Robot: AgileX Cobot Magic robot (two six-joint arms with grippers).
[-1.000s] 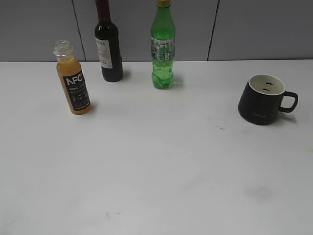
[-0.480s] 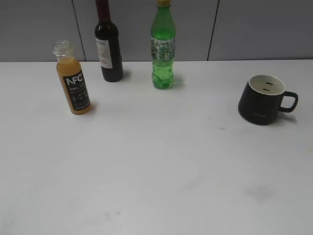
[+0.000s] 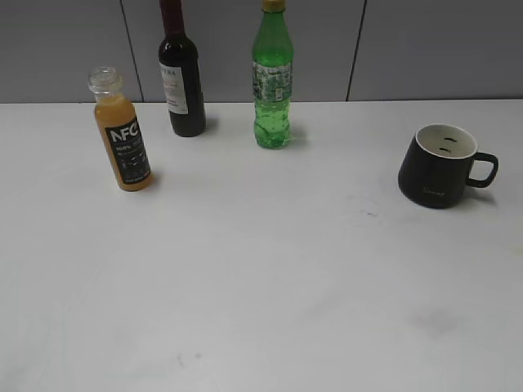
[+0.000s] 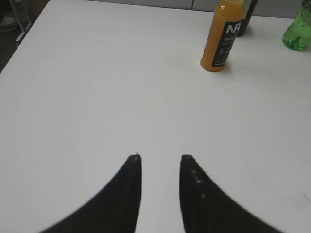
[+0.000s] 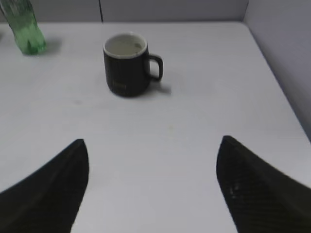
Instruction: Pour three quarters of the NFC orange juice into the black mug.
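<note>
at the table's left rear, clear capless nfc orange juice bottle (image 3: pixel 122 135) upright, mouth up. at right, squat black mug (image 3: pixel 437 166), handle rightward. left gripper (image 4: pixel 160 158) parted narrowly, right gripper (image 5: pixel 152 145) spread wide, both empty.

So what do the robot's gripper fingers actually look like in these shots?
Only the fingers show, in the wrist views. The left gripper has two black, curved, tapering fingers with small pale specks on one. The right gripper has matching black fingers with a fine textured pattern. No cables or arms visible.
</note>
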